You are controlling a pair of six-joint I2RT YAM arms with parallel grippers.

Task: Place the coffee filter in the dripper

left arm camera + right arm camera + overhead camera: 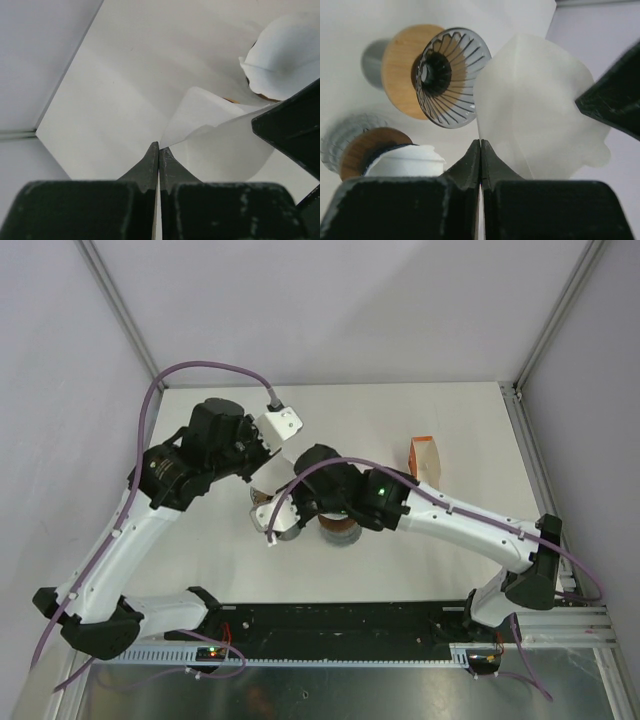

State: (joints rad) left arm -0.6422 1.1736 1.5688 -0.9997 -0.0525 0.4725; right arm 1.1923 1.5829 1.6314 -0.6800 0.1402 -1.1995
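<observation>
The coffee filter (540,115) is a translucent white paper cone held in the air between both grippers. My right gripper (480,142) is shut on one edge of it. On the opposite edge of the filter (220,145) my left gripper (158,146) is shut. Beyond the filter in the right wrist view lies the dripper (452,77), a clear ribbed cone with a wooden collar and nothing inside. In the top view the two grippers meet near the table's middle (268,502), and the arms hide most of the filter there.
A second dripper (405,160) with a white filter in it stands close by, also in the left wrist view (285,55). An orange-and-white filter box (425,458) stands at the right. One dripper (340,530) shows partly under the right arm.
</observation>
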